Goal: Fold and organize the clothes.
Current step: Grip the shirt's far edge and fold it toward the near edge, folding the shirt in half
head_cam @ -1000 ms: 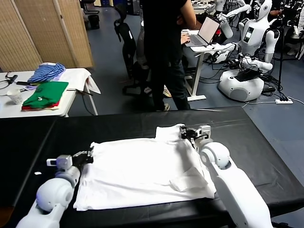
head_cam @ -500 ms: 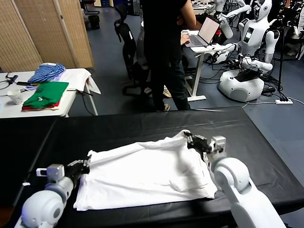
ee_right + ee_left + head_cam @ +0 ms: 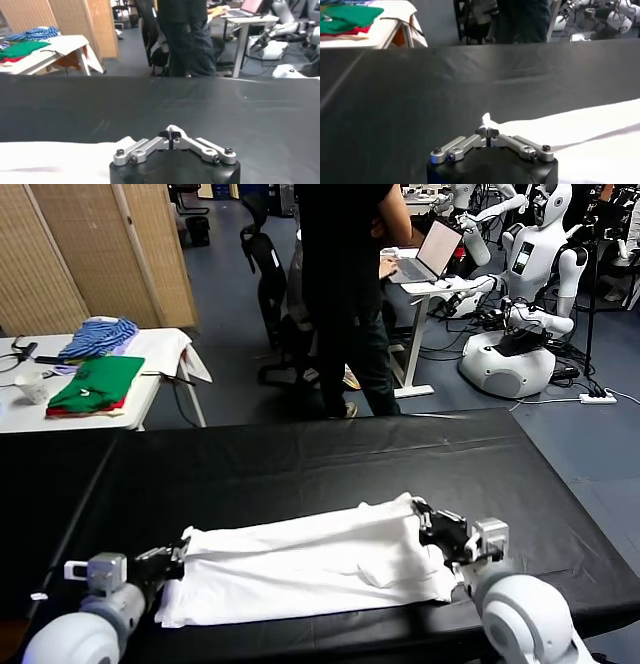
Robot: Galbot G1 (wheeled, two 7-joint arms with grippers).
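The white T-shirt [image 3: 300,569] lies folded over as a long band across the near part of the black table [image 3: 300,464], plain side up. My left gripper [image 3: 178,556] is shut on its left corner; a small white tip of cloth [image 3: 485,120] sticks out between the closed fingers. My right gripper [image 3: 422,515] is shut on the shirt's right far corner [image 3: 172,131], held near the table's front. The shirt also shows in the left wrist view [image 3: 590,135] and the right wrist view [image 3: 50,157].
A side table [image 3: 150,349] at back left holds green and red folded garments [image 3: 95,384] and a blue striped garment [image 3: 95,336]. A person in black [image 3: 345,294] stands behind the table. Other robots [image 3: 520,304] and a laptop desk stand at back right.
Both grippers have pulled the shirt's far edge toward the table's front, folding the far half over the near half. The shirt went from a wide spread to a narrow band.
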